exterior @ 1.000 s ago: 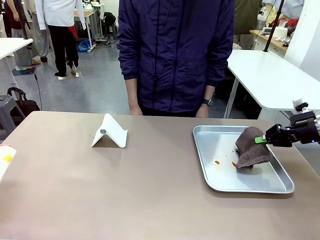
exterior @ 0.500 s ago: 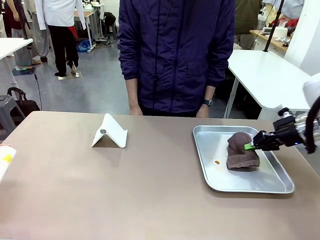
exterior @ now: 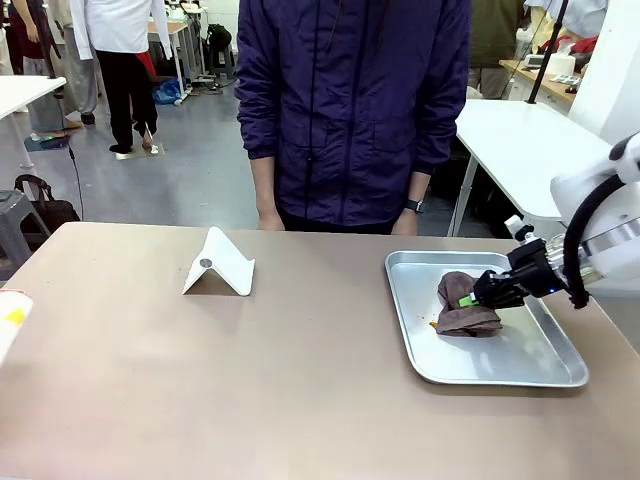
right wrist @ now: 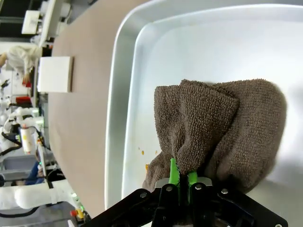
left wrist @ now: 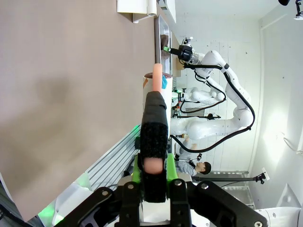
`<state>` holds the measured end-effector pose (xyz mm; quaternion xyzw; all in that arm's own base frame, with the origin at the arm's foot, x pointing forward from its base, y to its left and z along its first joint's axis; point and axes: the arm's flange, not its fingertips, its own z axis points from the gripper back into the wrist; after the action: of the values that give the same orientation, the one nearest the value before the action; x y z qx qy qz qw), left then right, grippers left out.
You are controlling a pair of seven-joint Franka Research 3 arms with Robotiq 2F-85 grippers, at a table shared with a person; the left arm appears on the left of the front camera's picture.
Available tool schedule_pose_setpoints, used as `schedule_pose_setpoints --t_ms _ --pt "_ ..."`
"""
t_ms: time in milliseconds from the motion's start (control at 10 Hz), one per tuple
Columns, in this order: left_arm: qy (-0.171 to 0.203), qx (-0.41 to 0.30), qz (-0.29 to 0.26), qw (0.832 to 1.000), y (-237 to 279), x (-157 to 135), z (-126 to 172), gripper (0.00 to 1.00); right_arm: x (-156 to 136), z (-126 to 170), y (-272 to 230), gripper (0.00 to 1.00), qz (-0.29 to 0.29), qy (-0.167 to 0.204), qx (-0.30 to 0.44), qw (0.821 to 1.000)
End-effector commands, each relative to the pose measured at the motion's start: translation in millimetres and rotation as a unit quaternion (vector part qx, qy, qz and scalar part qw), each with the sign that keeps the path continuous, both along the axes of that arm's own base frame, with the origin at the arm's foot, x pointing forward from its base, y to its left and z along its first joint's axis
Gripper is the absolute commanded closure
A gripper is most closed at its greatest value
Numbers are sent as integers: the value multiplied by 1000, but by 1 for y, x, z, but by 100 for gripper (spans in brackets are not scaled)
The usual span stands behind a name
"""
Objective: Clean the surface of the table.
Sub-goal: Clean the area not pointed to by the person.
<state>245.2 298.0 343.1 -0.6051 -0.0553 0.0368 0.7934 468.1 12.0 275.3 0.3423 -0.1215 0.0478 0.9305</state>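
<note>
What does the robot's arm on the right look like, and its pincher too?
The right arm is white and rounded, with a thick black cable looping beside the wrist. The right gripper is black and blocky, with two slim fingers that have bright green pads on them.

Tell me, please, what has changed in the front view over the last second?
The right gripper, shut on the brown cloth, dragged it across the metal tray toward the robot's left, over the orange spots, bunching it up. The tray, the white stand, the table, the person and the left gripper with its white bottle stayed put.
</note>
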Motion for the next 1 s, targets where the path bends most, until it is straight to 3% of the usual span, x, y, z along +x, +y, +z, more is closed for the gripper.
schedule_pose_setpoints --t_ms 0,300,900 --pt "5 -1 5 1000 -3 0 4 78 0 -10 18 100 15 19 -20 1000" --pt "5 -1 5 1000 -3 0 4 78 -6 -15 37 100 49 24 -9 998" --pt "5 -1 5 1000 -3 0 4 78 -18 -13 87 100 124 -4 7 992"
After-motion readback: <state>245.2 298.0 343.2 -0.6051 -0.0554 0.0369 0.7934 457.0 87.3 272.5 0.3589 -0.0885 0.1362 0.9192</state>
